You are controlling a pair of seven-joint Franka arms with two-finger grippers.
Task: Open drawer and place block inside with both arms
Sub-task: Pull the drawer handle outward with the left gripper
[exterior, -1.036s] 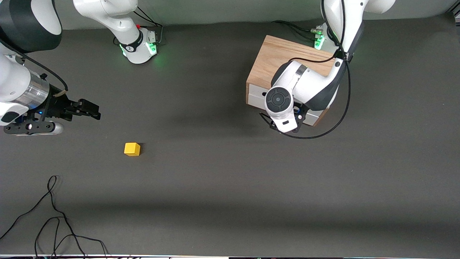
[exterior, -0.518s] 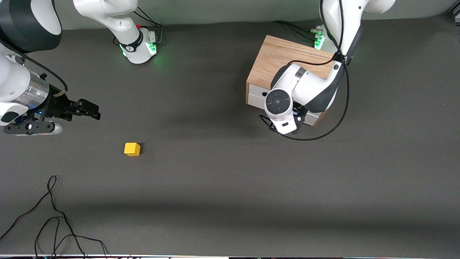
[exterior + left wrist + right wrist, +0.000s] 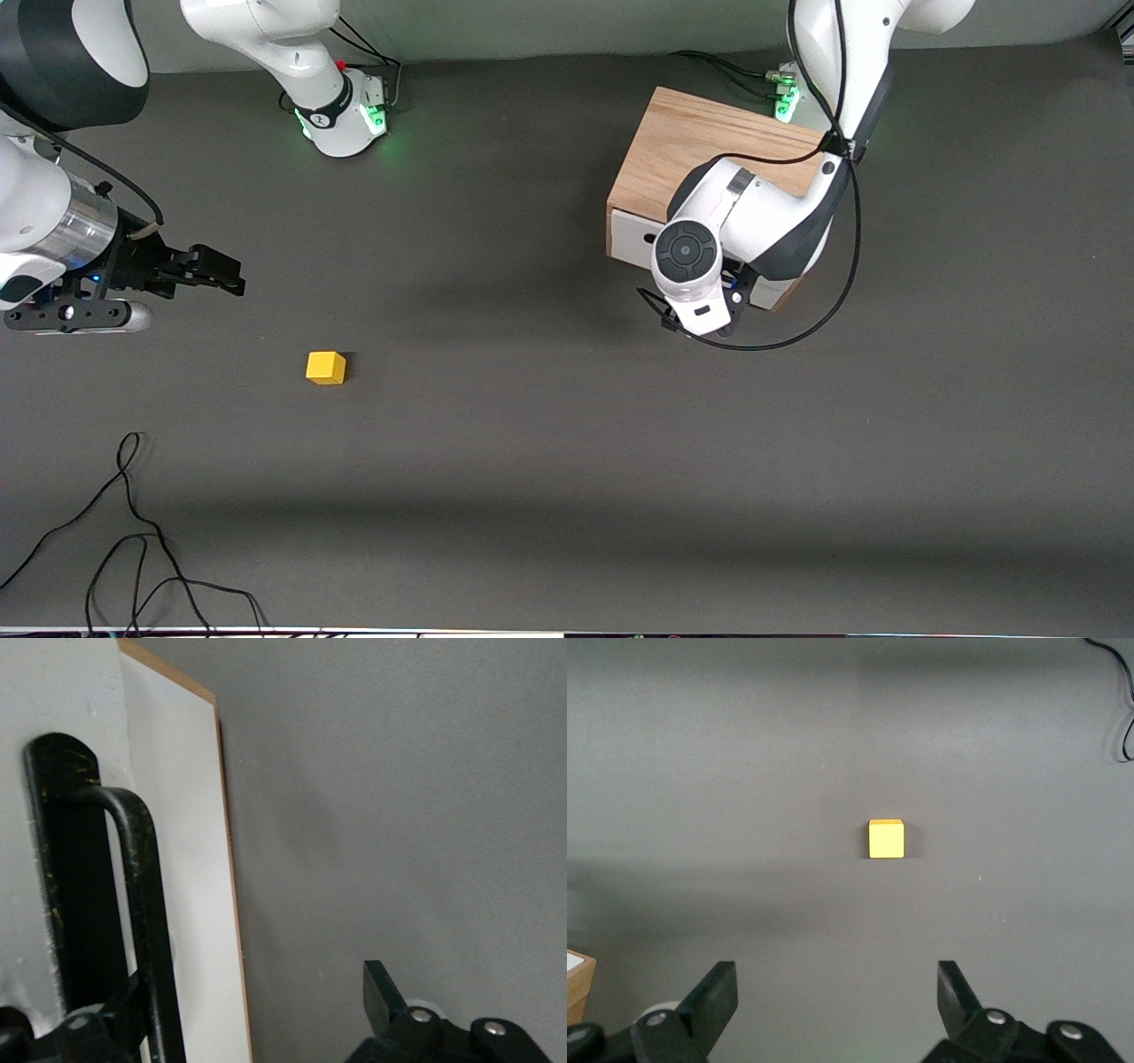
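1. Front view: oak cabinet (image 3: 687, 146) stands at the left arm's end of the table, near the left arm's base. Its white drawer (image 3: 633, 239) front faces the camera and sits flush with the cabinet; drawer closed.
2. Front view: left arm (image 3: 753, 217) bends down over the cabinet; its wrist covers most of the drawer front. The left gripper (image 3: 709, 306) sits below the wrist, in front of the drawer; its fingers are hidden here.
3. Front view: yellow block (image 3: 326, 367) lies on bare table (image 3: 549, 443) toward the right arm's end, well apart from the cabinet and nearer the camera. Right gripper (image 3: 232, 275) hangs over the table near the block, not over it, touching nothing.
4. Front view: loose black cable (image 3: 133, 532) lies by the table's near edge.
5. Left wrist view: black bar handle (image 3: 133, 921) on white drawer front. Left gripper fingers spread; one at the handle, contact unclear; the other finger (image 3: 381, 997) over bare table.
6. Right wrist view: fingers (image 3: 713, 997) wide apart, empty. Block (image 3: 886, 839) sits on the table, apart from them.
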